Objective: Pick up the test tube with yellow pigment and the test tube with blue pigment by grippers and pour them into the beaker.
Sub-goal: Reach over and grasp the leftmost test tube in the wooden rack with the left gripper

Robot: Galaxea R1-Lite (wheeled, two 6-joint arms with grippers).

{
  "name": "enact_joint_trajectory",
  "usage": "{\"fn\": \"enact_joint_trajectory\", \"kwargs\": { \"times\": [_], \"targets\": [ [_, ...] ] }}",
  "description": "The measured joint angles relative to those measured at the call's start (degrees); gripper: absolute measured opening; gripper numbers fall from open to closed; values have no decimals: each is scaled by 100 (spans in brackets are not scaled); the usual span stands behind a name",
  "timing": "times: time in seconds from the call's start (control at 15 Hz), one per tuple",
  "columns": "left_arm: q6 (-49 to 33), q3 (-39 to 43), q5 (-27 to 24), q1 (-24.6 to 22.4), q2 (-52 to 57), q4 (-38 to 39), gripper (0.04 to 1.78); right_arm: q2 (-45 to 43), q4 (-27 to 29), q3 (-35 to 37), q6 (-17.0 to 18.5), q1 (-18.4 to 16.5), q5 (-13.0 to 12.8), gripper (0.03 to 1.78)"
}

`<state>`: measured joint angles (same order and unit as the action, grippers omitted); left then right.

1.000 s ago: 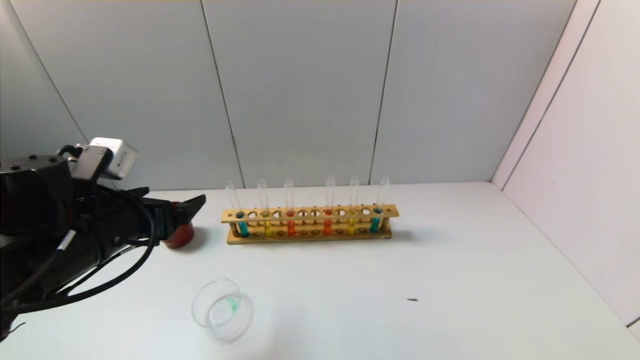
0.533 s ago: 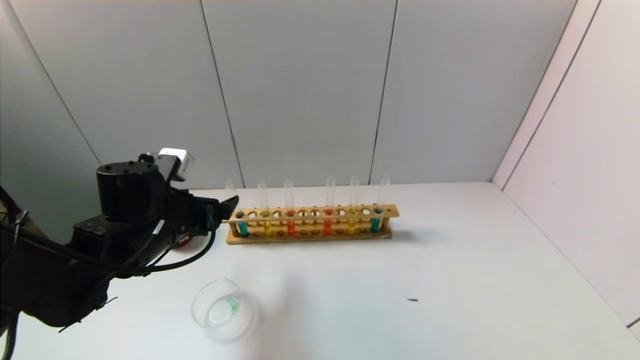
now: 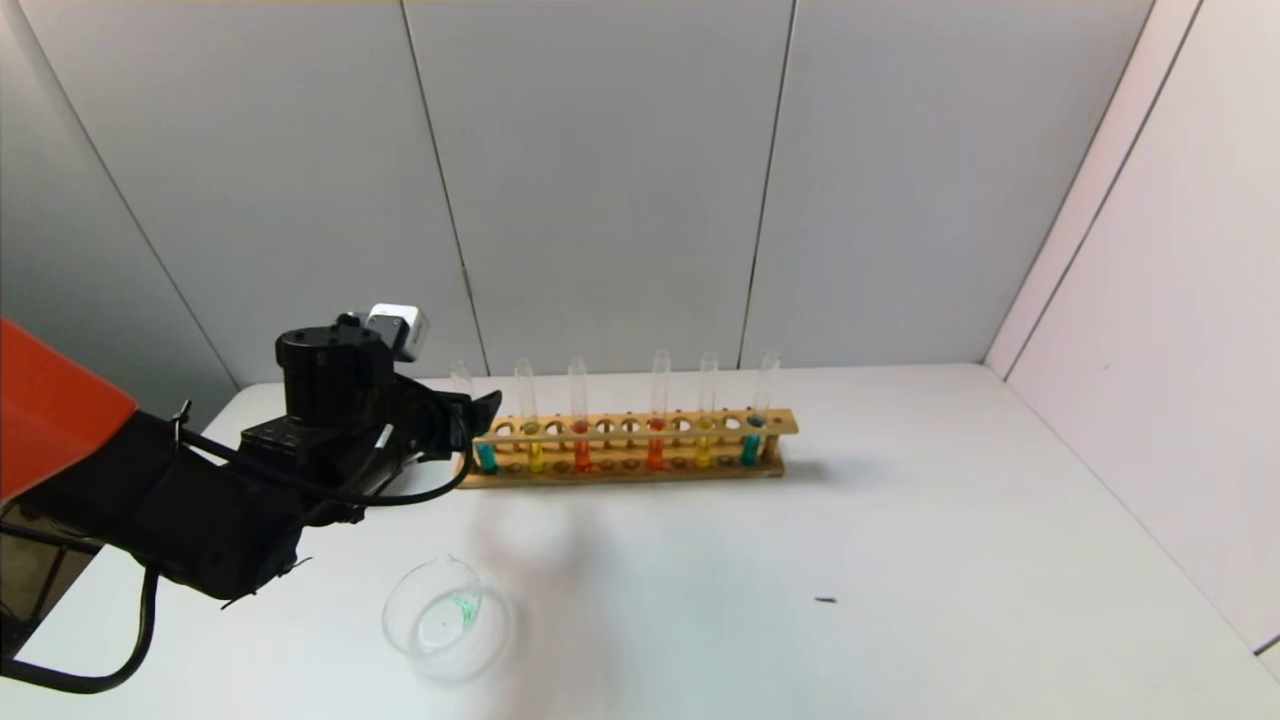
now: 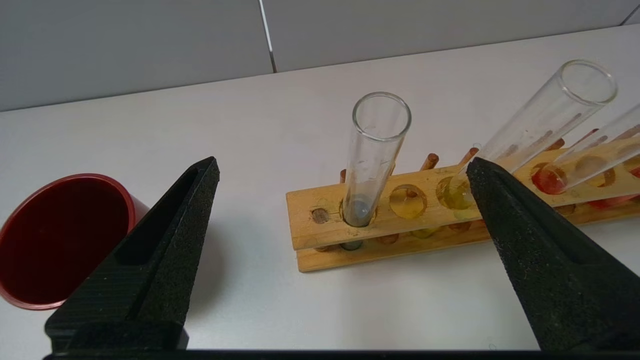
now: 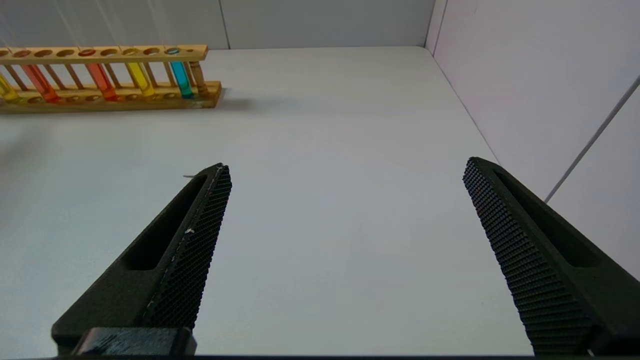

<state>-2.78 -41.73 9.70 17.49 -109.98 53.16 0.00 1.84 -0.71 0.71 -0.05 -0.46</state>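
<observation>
A wooden rack [image 3: 785,424] holds six test tubes. Blue-pigment tubes stand at its left end [image 3: 487,458] and right end [image 3: 750,447]. Yellow-pigment tubes stand second from the left [image 3: 536,456] and second from the right [image 3: 703,450]. My left gripper [image 3: 480,415] is open and empty at the rack's left end. In the left wrist view the left gripper [image 4: 344,162] has the left blue tube [image 4: 372,155] in line between its fingers, a little beyond the tips, and the yellow tube [image 4: 540,120] by one fingertip. The empty glass beaker [image 3: 445,620] stands at the front left. My right gripper [image 5: 346,165] is open and empty above bare table.
Two orange-red tubes [image 3: 582,455] [image 3: 655,452] stand mid-rack. A dark red cup [image 4: 60,240] stands left of the rack, hidden behind my left arm in the head view. A small dark speck [image 3: 825,600] lies on the table. Grey wall panels close the back and right.
My left arm has moved forward and to the right, from beside the red cup to the rack's left end. Rack, tubes and beaker have not moved.
</observation>
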Motion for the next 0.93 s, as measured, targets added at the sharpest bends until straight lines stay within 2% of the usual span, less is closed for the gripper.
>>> {"fn": "enact_joint_trajectory", "kwargs": {
  "times": [0.67, 0.8, 0.93],
  "targets": [
    [-144, -553, 18, -24, -619, 135, 172, 0, 0, 0, -2, 2, 2, 170],
    [-155, -606, 22, -22, -669, 138, 160, 0, 0, 0, 0, 5, 2, 170],
    [-155, -625, 24, -24, -700, 138, 138, 0, 0, 0, 0, 5, 2, 170]
  ]
}}
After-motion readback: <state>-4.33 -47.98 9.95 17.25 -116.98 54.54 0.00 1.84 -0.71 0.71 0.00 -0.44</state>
